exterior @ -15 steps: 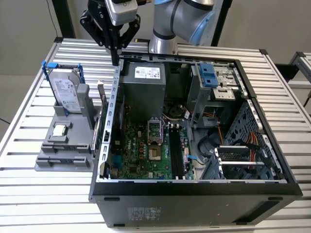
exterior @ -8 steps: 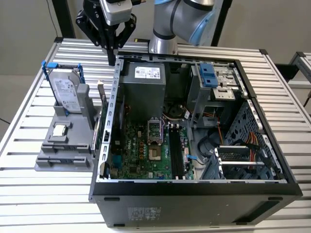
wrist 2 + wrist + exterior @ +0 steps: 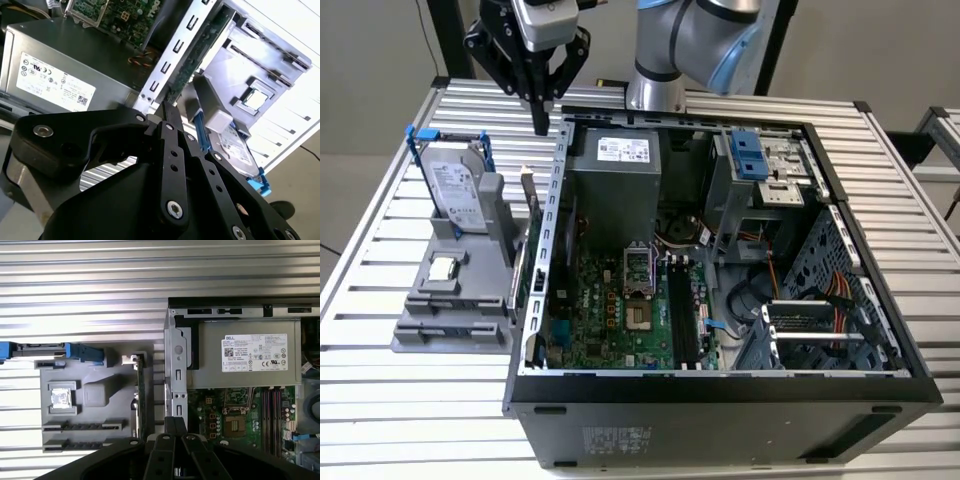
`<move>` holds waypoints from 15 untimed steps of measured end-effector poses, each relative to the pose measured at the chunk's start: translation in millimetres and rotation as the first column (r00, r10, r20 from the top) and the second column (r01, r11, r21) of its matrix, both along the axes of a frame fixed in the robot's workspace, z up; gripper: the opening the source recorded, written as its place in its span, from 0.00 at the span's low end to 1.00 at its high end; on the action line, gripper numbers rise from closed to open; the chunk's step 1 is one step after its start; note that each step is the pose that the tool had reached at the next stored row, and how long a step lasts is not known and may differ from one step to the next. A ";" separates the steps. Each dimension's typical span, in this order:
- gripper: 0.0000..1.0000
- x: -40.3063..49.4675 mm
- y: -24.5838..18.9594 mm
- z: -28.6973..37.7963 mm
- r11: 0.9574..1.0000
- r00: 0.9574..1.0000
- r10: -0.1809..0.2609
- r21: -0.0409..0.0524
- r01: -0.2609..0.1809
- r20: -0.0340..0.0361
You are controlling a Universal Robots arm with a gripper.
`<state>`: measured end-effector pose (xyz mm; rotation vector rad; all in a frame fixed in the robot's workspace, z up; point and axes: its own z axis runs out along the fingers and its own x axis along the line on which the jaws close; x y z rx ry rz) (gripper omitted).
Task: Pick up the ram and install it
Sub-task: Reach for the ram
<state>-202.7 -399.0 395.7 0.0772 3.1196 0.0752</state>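
The ram (image 3: 530, 200) stands on its thin long edge in a slot of the gray holder (image 3: 425, 330). The slot is on the holder's edge closest to the computer case (image 3: 720, 388). The ram is just beside the case's side wall. Its long way runs along that wall, from the far side of the table (image 3: 410, 410) toward the near side. In the first wrist view the ram (image 3: 141, 390) looks like a thin green line between the holder and the wall.

The gripper (image 3: 540, 122) hangs high above the far end of the ram, near the far corner of the case, and it points straight down. Its two fingers (image 3: 172, 125) are pressed together with nothing between them. So the ram lies below the gripper and reaches away from it toward the near side of the table. In the first wrist view the gripper (image 3: 175, 422) has its tips over the case wall, a little off the ram's line. The ram is not picked up yet.

On the same holder, a hard drive (image 3: 455, 185) stands at the far end and a processor chip (image 3: 442, 267) lies in the middle. Inside the case, the long black ram slots (image 3: 682, 310) sit on the motherboard (image 3: 610, 310). They run the same way as the ram, well apart from it.
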 end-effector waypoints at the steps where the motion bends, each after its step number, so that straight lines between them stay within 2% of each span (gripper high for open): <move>1: 0.00 -1.1 0.0 0.0 1.000 1.000 0.001 0.000 -0.001 0.000; 15: 0.00 -17.1 0.0 0.0 1.000 1.000 0.011 0.000 -0.011 0.000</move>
